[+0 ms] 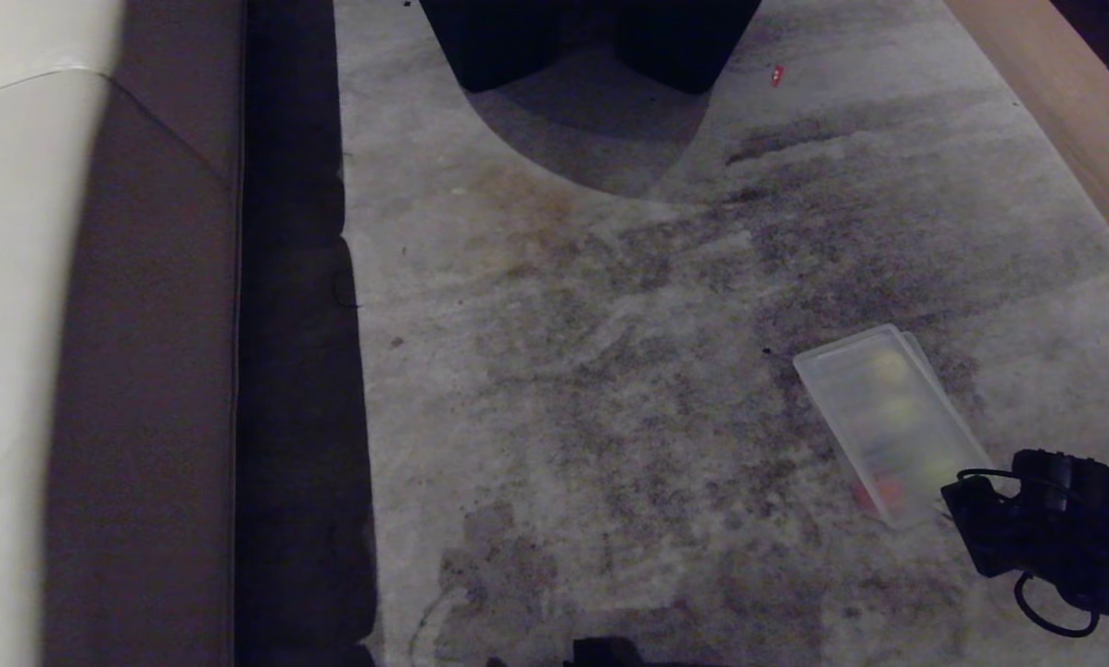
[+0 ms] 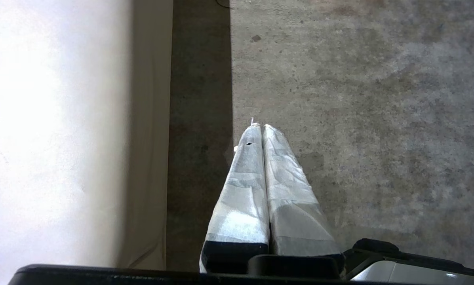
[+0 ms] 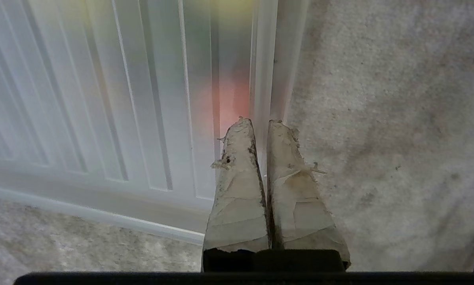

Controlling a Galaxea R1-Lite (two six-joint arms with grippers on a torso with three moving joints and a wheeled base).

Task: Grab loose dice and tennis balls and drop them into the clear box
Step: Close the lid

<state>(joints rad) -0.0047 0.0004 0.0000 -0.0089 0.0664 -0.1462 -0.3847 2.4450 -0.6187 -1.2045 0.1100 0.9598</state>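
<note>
Both grippers have their taped fingers pressed together and carry nothing; the left gripper (image 2: 262, 126) hangs over bare floor (image 1: 610, 389) beside a dark strip and a pale wall, well apart from the work, while the right gripper (image 3: 259, 120) hovers at the long edge of the ribbed lid (image 3: 122, 99) that lies flat over the clear box (image 1: 890, 421); in the head view the box sits on the floor near the right edge of the picture, its near corner just beside the right arm's dark wrist; through the cloudy plastic show blurred patches of yellow-green and, at the near end, red (image 3: 231, 103), which I take for dice and tennis balls already inside, though no shape is sharp enough to count them or tell cube from ball; no loose die or ball shows on the floor in any view, so the collecting looks close to done. The risk lies in the lid; closed tips pressing on its rim could tilt it, slide it off the box, or shove the light box across the gritty floor; a push off-centre might tip the tub and spill the pieces; the loose cable by the wrist could also snag a corner.
</note>
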